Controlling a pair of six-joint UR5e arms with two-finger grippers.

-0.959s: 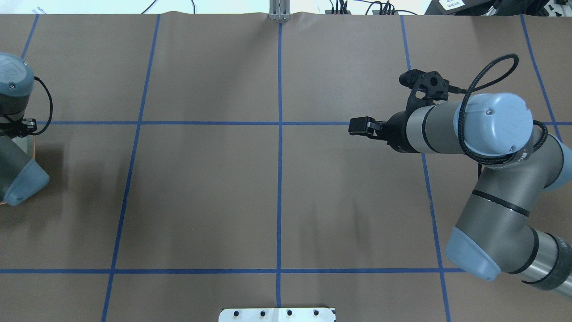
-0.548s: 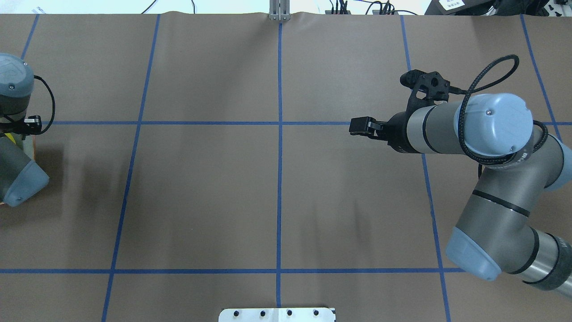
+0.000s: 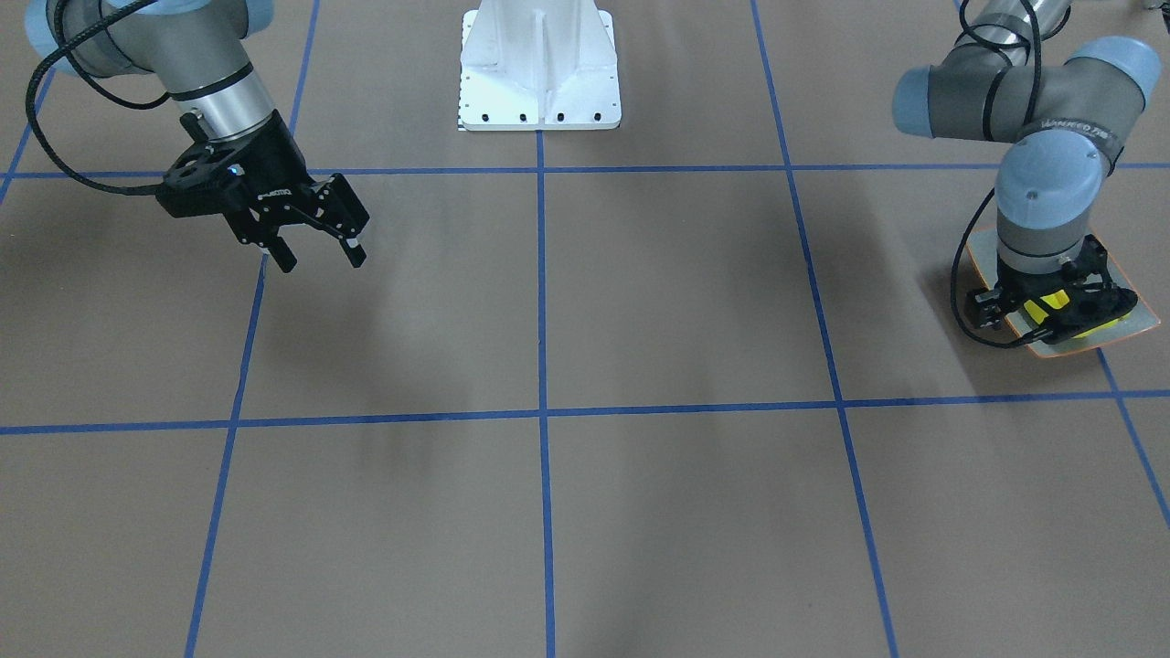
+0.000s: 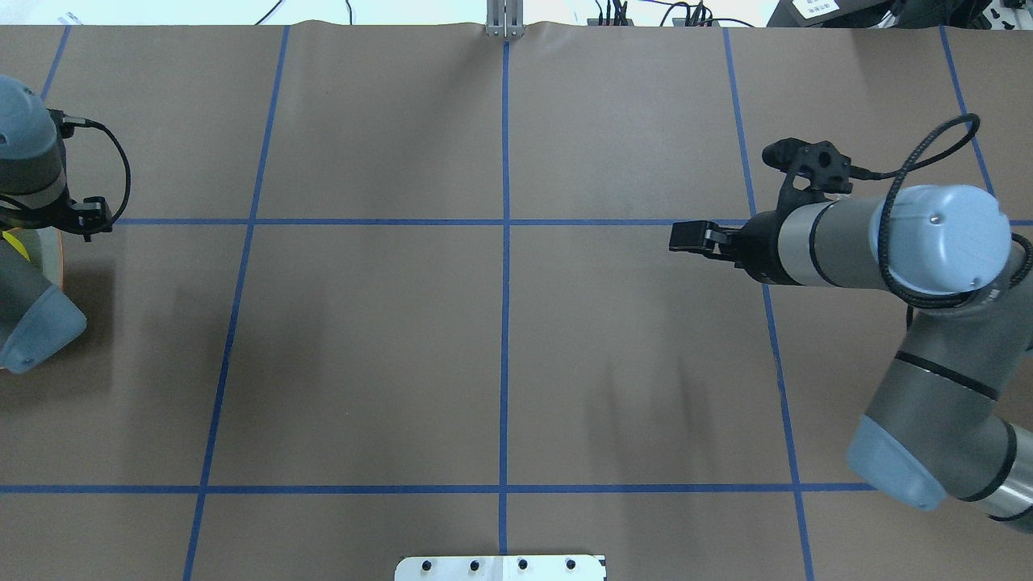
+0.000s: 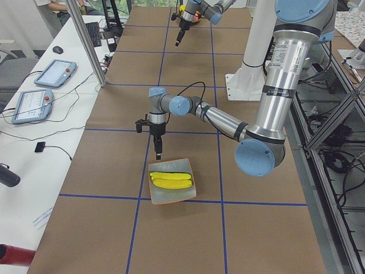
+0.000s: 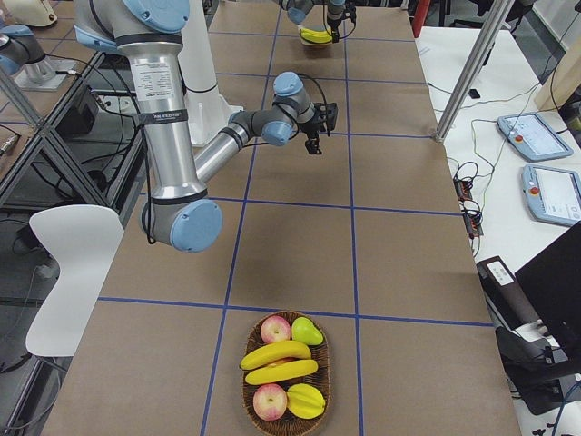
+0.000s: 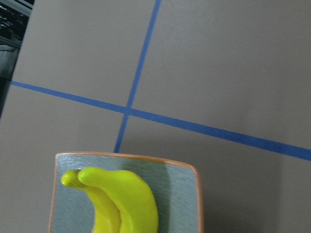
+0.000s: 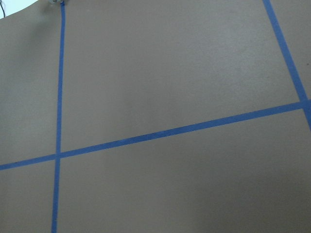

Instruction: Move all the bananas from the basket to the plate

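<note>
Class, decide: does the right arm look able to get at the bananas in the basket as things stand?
Probably yes: its open tool is empty, only bare table separates it from the bananas in the basket.

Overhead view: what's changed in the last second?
The right pincer, open and empty, drew back toward the view's right. The left arm swung toward the middle of the table, uncovering more of the plate and a banana on it. The left pincer opened and released a banana onto the plate; the rest is unchanged.
</note>
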